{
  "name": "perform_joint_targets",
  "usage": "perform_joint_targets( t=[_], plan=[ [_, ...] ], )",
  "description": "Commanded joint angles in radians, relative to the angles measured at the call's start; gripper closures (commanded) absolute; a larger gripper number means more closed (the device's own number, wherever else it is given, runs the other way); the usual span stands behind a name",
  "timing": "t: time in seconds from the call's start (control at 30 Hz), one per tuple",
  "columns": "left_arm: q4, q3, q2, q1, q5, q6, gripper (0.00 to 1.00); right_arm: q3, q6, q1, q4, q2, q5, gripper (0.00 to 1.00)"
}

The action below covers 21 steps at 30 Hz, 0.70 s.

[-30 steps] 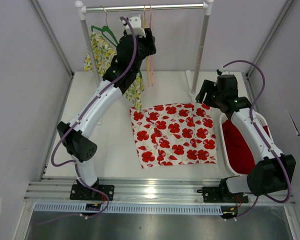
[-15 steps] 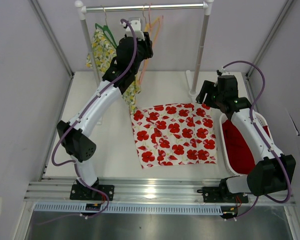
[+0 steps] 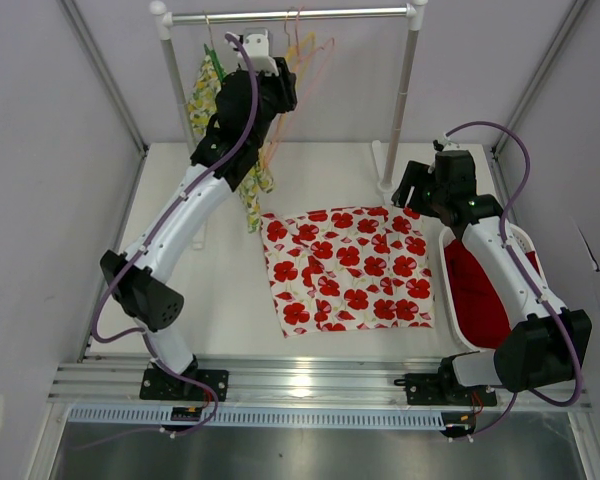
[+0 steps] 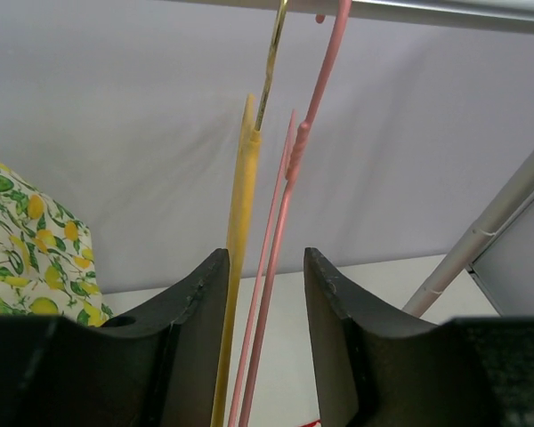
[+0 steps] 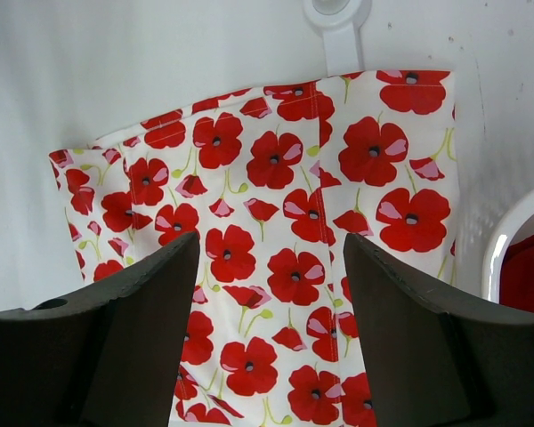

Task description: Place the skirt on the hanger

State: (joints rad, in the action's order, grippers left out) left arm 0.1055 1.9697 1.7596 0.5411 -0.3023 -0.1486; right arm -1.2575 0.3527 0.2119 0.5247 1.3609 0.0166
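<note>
My left claw (image 4: pixel 267 258) is up at the rail (image 3: pixel 290 15), fingers standing apart with two hangers in the gap. The yellow hanger (image 4: pixel 242 222) lies against one finger and the pink hanger (image 4: pixel 289 178) runs just beside it. There is daylight between the pink one and my other finger, so I am around them, not pinching. Both hang by their hooks from the rail. I see them edge-on, their long line running from between my fingers up to the hooks.

The skirt (image 3: pixel 350 270) lies spread flat on the table (image 3: pixel 230 300), well apart from that claw: below it, off to my right and nearer my bases. My right claw (image 5: pixel 271 245) is by far the nearer one. It hangs wide open and empty over the skirt's far edge, by the foot of the right post (image 3: pixel 405 100).

I judge that the hanger step is in hand and the skirt untouched. The coming move turns on that gap: the hanger is high at the back with my left, the cloth low in front under my right. Either the hanger comes down to the skirt or the skirt's edge goes up to it, and the hook must clear the rail first
</note>
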Motion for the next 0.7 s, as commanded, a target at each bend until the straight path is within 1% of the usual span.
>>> perform_joint_targets(
  t=[0.0, 0.1, 0.23, 0.27, 0.37, 0.67],
  plan=[
    [-0.033, -0.009, -0.048, -0.021, 0.02, 0.012, 0.57, -0.006, -0.021, -0.005, -0.025, -0.036, 0.003, 0.28],
    [-0.029, -0.011, -0.045, -0.032, 0.029, 0.009, 0.6, -0.003, -0.021, -0.003, -0.025, -0.037, 0.003, 0.28],
    [0.008, 0.018, -0.012, -0.041, 0.057, 0.017, 0.6, -0.006, -0.023, -0.003, -0.026, -0.036, 0.005, 0.28],
    [0.019, 0.052, 0.0, -0.043, 0.064, 0.023, 0.6, -0.006, -0.023, -0.005, -0.026, -0.037, 0.005, 0.28],
    [0.046, 0.078, 0.038, -0.043, 0.094, 0.037, 0.6, -0.005, -0.023, -0.006, -0.026, -0.034, 0.008, 0.28],
    [0.062, 0.084, 0.061, -0.043, 0.097, 0.043, 0.6, -0.005, -0.026, -0.006, -0.026, -0.028, 0.011, 0.28]
  ],
)
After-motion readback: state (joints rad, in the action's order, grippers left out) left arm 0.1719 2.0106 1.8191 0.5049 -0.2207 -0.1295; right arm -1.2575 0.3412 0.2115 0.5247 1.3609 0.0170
